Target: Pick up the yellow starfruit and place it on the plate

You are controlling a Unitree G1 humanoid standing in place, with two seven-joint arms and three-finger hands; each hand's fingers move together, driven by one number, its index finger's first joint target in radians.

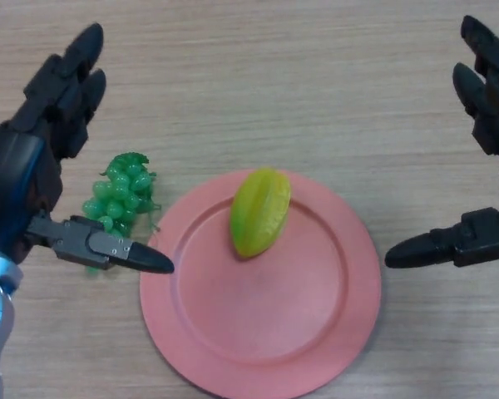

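Starfruit point(260, 212) on pink plate point(316, 332) | wooden table point(274, 83) | left hand point(33, 158), right hand point(491, 166) both spread, empty

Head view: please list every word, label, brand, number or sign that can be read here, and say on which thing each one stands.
None: no readable text shows in this view.
The starfruit, the pink plate, the green grapes, the wooden table, the left robot hand and the right robot hand all bear no writing.
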